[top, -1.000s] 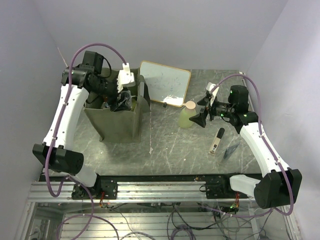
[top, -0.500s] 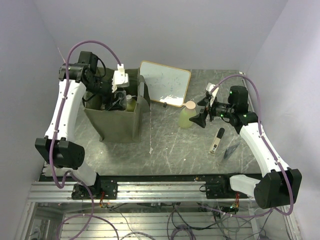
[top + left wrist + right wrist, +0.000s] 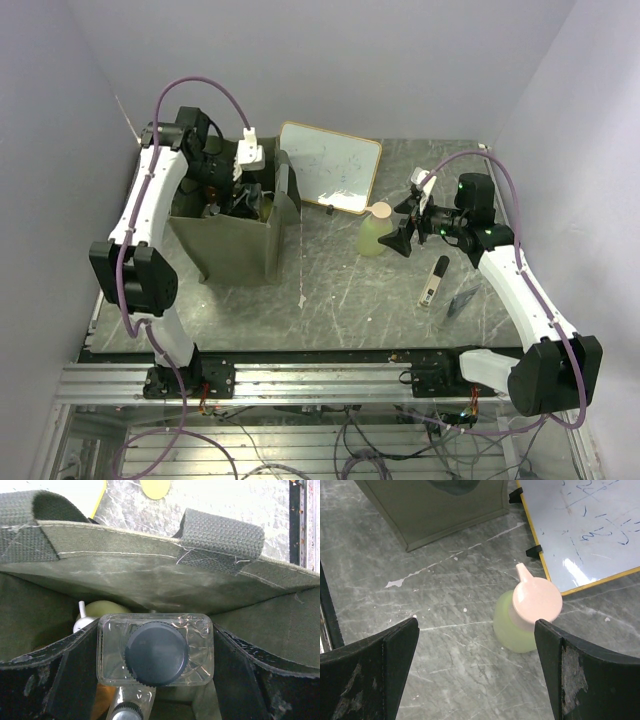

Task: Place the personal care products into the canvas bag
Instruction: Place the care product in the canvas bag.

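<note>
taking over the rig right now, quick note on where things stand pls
Left gripper: inside the canvas bag, jaws shut on a clear black-capped bottle, not yet released.
Right gripper: jaws open, facing the green pink-capped bottle, not gripping it; it stands on the table by the whiteboard.
Already bagged: a yellow-green pump bottle, plus something orange, partly hidden.
Left to do: release the clear bottle, then bag the green one and the slim black-capped bottle lying on the table.

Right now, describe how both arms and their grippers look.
The left arm and right arm have white shells, black joints and a looping purple cable each. Left gripper and right gripper have wide black fingers, scuffed grey.
</note>
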Controlling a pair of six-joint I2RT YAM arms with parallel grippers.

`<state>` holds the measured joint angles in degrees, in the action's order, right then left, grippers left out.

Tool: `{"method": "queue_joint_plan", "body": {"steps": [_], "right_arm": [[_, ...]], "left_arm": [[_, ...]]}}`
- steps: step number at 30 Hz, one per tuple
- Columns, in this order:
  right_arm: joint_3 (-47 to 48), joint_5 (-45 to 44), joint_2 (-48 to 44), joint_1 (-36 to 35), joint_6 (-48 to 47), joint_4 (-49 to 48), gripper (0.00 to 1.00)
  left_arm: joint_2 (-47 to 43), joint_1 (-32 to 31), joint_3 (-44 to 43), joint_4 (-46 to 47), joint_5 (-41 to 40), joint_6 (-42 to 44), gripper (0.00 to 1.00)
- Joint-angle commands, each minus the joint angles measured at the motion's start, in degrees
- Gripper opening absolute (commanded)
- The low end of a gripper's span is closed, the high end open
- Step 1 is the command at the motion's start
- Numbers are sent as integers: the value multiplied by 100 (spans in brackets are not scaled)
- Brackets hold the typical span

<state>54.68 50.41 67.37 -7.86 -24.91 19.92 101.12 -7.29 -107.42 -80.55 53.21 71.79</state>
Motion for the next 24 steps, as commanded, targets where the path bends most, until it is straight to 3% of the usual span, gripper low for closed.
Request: {"method": "queue_joint_plan", "body": {"steps": [1,13,24], "right_arm": [[-62,56,53,-11,-32,-117,100],[-88,39,-19,8,-20,-147,100],[-109,83,-31,58,9,-175,100]], "left_arm": [[-34,-126,-17,-68,582,575,7],[309,-282,372,-213,915,1339,7],[270,-415,734,66,1126,1406,7]]}}
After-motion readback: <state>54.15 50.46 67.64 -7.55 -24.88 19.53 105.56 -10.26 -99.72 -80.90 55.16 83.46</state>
